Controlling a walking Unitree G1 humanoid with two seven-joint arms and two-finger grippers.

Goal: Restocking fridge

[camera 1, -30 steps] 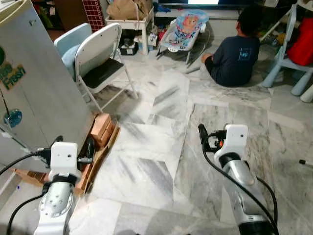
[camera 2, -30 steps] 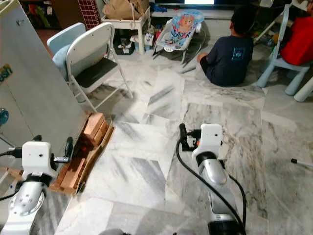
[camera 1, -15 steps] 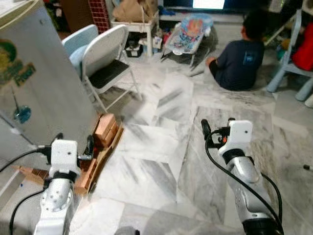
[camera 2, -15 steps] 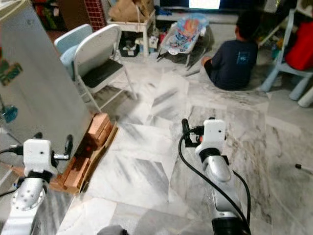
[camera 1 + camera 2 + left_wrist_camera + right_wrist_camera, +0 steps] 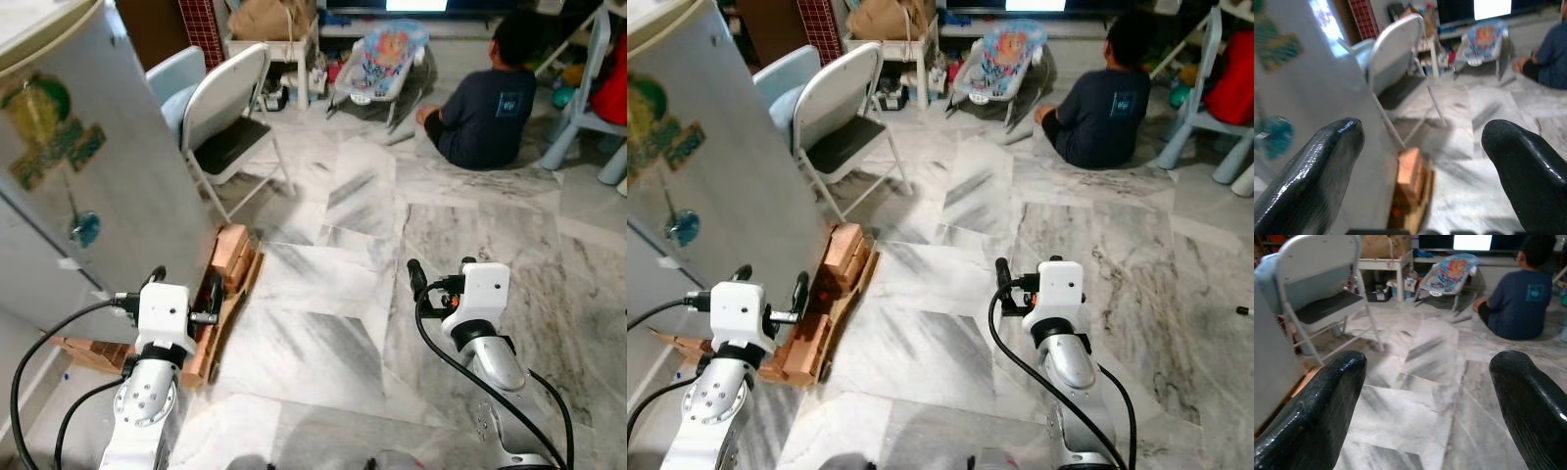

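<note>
The grey fridge (image 5: pixel 88 186) stands at my left with its door closed and green and blue stickers on the front; its side panel (image 5: pixel 1312 98) is also close by in the left wrist view. My left gripper (image 5: pixel 183 286) is held low beside the fridge's lower corner, open and empty, its black fingertips (image 5: pixel 1327 156) wide apart. My right gripper (image 5: pixel 441 270) hovers over the marble floor at my right, also open with nothing between its fingertips (image 5: pixel 1327 396).
Wooden blocks on a pallet (image 5: pixel 227 269) prop the fridge's base. A white folding chair (image 5: pixel 230 103) and a blue chair stand behind it. A person (image 5: pixel 488 98) sits on the floor at the back right beside a baby bouncer (image 5: pixel 390 54). Marble floor (image 5: pixel 323 294) lies ahead.
The camera has shifted, so the fridge now sits closer and larger at the left. Both arms have moved, still with fingers apart.
</note>
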